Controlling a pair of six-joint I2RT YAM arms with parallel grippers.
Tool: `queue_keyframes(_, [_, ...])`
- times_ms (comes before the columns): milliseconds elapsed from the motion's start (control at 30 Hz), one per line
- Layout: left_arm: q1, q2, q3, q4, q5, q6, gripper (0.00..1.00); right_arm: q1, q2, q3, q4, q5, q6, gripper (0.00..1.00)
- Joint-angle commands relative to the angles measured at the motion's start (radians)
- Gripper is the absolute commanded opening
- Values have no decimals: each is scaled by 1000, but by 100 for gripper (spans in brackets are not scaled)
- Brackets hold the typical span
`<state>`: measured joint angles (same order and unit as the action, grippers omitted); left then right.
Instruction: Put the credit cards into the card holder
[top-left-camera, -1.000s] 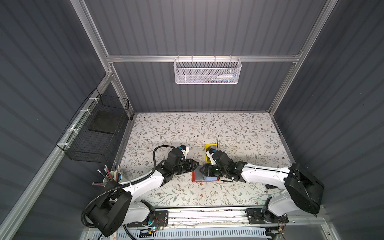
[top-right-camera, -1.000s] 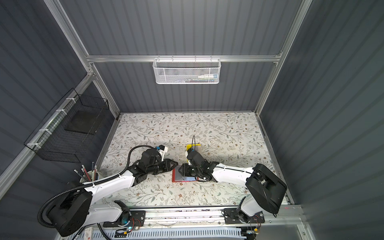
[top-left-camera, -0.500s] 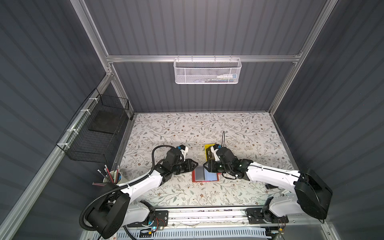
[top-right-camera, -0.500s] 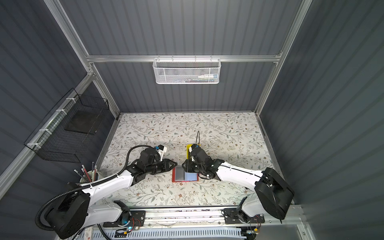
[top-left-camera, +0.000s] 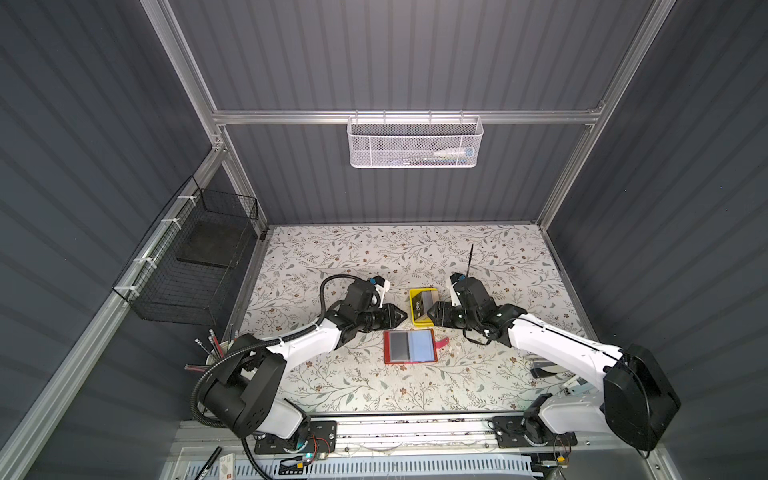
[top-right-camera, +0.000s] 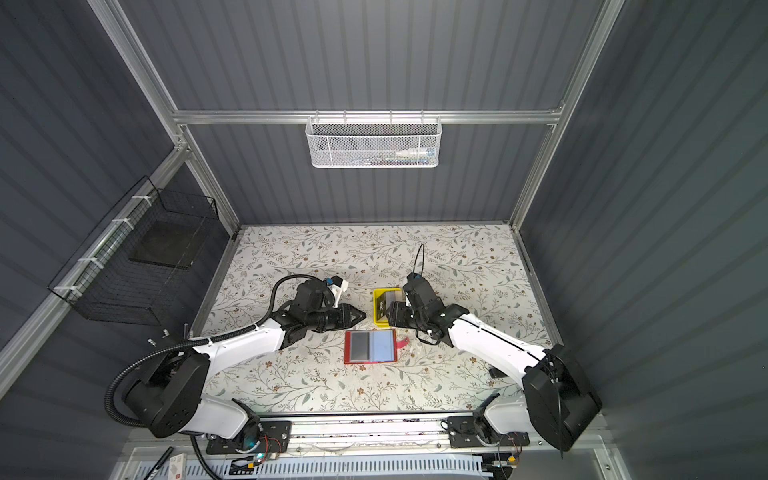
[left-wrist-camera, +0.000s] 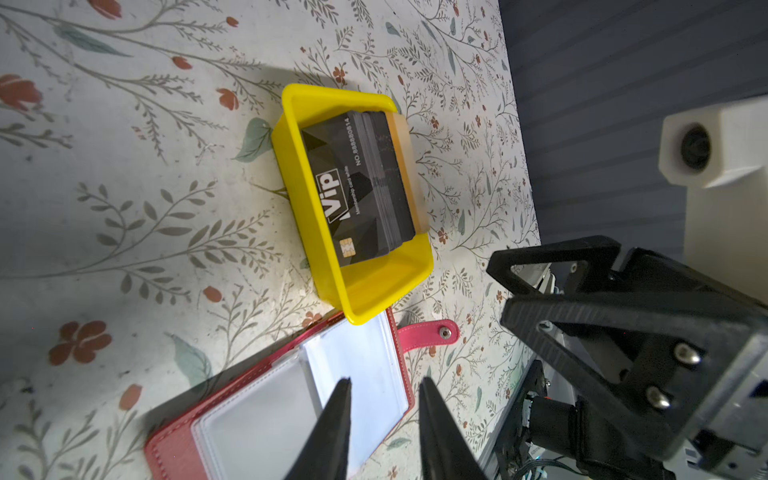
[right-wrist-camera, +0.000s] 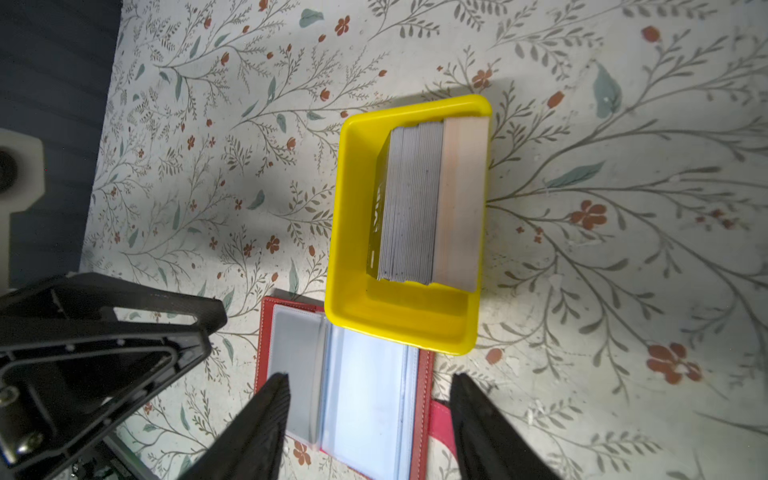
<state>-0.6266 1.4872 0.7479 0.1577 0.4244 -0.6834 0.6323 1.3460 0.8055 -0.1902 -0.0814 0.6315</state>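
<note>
Red card holder (top-right-camera: 370, 347) open flat on bench (top-right-camera: 291, 386); credit cards (top-right-camera: 392, 297) in yellow tray (top-right-camera: 377, 309) behind; my jaws flank tray.

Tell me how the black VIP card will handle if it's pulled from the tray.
The VIP card looks thin and glossy, so it is probably stiff, light and slippery in a pinch. It stands on edge, outermost in a packed stack, so neighbours may drag along. The small plastic tray may slide too.

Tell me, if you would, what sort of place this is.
Probably a robot test booth, not a home: a white left arm and right arm on a front rail, an aluminium frame with dark ribbed walls, a floral tabletop.
</note>
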Motion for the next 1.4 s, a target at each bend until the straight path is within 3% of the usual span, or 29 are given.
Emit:
queue_keyframes(0, [4, 30, 40, 3, 36, 41, 29, -20, 21, 25, -22, -1, -38, 68])
queue_keyframes(533, [2, 113, 76, 89, 77, 24, 29, -68, 74, 18, 72, -49, -66, 74])
queue_keyframes(1067, [3, 151, 168, -25, 71, 88, 29, -69, 127, -6, 160, -33, -35, 76])
queue_keyframes(1367, [-2, 211, 189, -6, 61, 45, 28, -69, 175, 6, 163, -49, -32, 76])
